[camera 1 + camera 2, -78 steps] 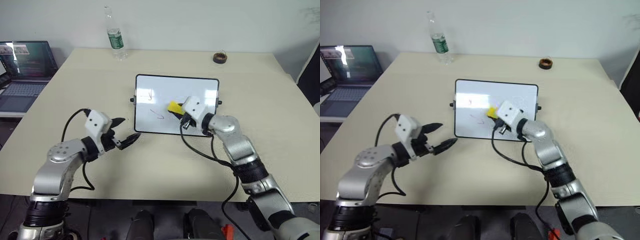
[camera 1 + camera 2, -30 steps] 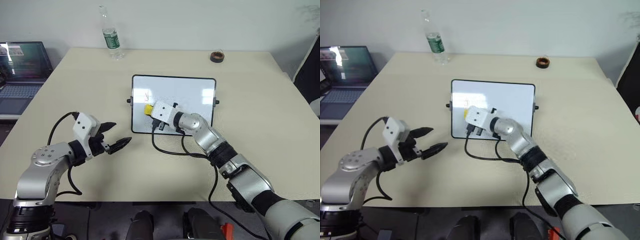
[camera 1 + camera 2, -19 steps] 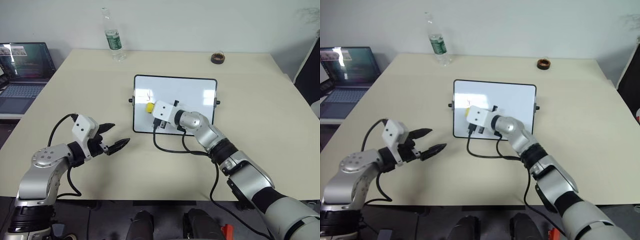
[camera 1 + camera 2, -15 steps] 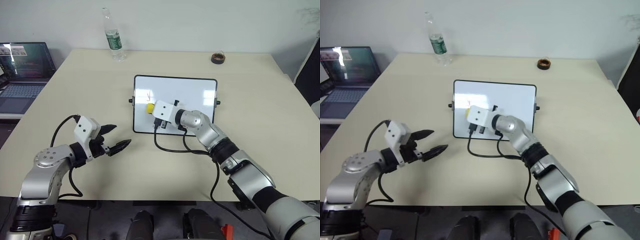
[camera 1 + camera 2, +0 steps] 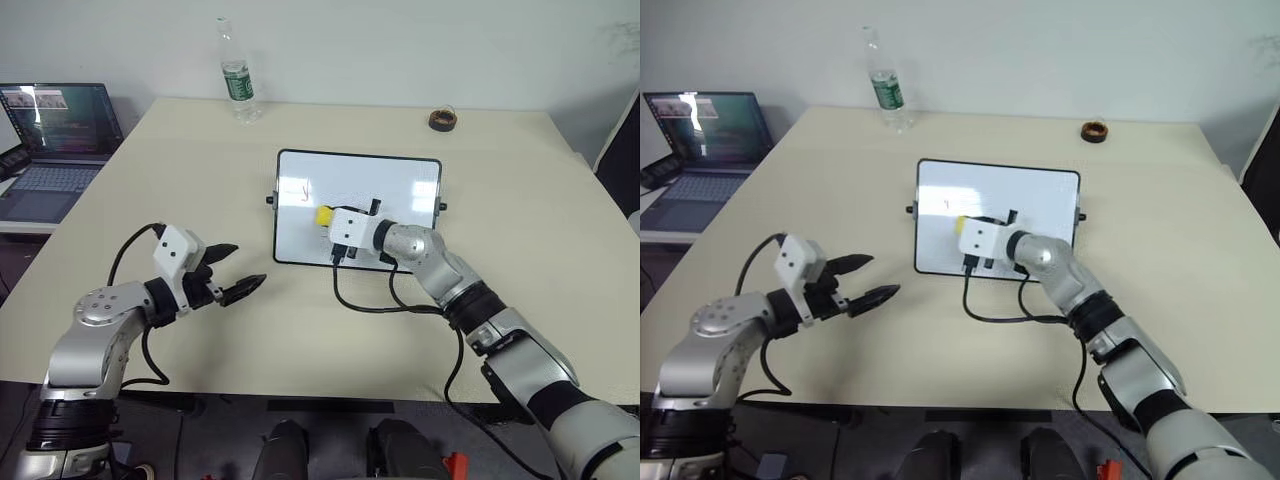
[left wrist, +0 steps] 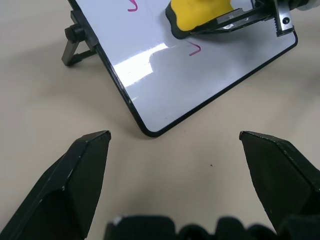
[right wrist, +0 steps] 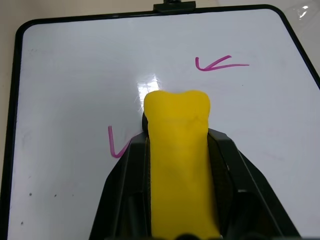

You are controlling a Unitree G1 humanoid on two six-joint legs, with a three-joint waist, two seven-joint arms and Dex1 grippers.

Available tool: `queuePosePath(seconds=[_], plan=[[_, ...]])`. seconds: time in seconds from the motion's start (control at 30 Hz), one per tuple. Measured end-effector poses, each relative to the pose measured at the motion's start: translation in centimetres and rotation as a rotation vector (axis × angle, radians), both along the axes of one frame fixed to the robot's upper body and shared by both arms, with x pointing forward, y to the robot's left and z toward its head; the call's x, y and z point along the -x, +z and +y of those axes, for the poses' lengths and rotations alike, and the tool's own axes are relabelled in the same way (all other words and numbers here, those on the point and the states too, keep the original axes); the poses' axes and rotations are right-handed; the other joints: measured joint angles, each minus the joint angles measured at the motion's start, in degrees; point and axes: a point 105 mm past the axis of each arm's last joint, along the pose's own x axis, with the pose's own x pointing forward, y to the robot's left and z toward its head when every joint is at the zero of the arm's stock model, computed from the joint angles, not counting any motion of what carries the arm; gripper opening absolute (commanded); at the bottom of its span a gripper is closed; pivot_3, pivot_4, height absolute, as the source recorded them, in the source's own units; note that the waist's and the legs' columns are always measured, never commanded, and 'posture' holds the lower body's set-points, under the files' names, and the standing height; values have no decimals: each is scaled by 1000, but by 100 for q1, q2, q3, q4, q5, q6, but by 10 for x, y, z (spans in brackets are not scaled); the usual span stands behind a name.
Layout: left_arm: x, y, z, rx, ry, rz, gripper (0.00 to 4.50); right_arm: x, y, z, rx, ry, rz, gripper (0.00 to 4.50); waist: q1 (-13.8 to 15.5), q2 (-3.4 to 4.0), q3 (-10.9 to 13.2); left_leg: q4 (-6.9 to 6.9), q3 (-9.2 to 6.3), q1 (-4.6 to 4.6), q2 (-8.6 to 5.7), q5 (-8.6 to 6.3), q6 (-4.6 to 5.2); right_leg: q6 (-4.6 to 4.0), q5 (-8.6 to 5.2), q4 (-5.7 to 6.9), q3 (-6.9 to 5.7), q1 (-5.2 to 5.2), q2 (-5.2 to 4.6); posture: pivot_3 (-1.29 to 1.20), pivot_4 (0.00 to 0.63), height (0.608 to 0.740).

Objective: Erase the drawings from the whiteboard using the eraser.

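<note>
Right gripper point(image 7: 178, 150) clamps eraser point(image 7: 180, 165) on whiteboard point(image 5: 400, 190); left gripper point(image 5: 240, 272) apart; bottle point(image 5: 236, 72), laptop point(image 5: 55, 125) seemingly clear.

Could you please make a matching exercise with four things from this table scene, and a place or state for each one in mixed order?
Things:
1. eraser
2. left gripper
3. bottle
4. laptop

Places or states:
A. open, over bare table before the whiteboard
B. upright at the table's far edge
C. off the table, at the left
D. held by the right gripper on the board

Pairs: 1-D, 2-A, 3-B, 4-C
</note>
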Motion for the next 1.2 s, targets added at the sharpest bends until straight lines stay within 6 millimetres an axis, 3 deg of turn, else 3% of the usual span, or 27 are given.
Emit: queuePosePath(seconds=[0.2, 0.3, 0.43, 0.5, 0.73, 1.2], plan=[[-1, 1, -2, 1, -7, -3, 4500, 14, -18, -4, 101, 68, 34, 1139, -18, 0, -1, -1, 4, 14, 0, 0, 0, 0, 0, 0, 4, 7, 2, 0, 150, 740], [0, 1, -2, 1, -13, 0, 4500, 8, -13, -2, 59, 25, -19, 1138, -17, 0, -1, -1, 4, 16, 0, 1, 0, -1, 1, 1, 4, 9, 3, 0, 150, 740], [1, 0, -3, 1, -23, 2, 4500, -8, 10, -8, -18, -57, -96, 1138, -6, 0, -1, 0, 3, 15, -1, 5, 1, -2, 1, 1, 4, 9, 4, 0, 150, 740], [1, -1, -2, 1, -22, 6, 4500, -7, 9, -9, -6, -44, -75, 1137, -6, -1, -2, -1, 4, 14, 0, 5, 1, -3, 1, -3, 4, 8, 4, 0, 150, 740], [2, -2, -2, 3, -19, 8, 4500, 17, -20, 6, 83, 81, 24, 1129, -42, 0, -1, -9, 7, 12, 1, 4, 1, -4, 2, -4, 7, 1, 5, 0, 150, 740], [1, -3, -1, 4, -18, 10, 4500, 11, -10, 22, -11, 16, -78, 1129, -50, 1, 0, -8, 8, 4, 1, 4, 1, -4, 2, -5, 8, -7, 9, 0, 150, 740]])
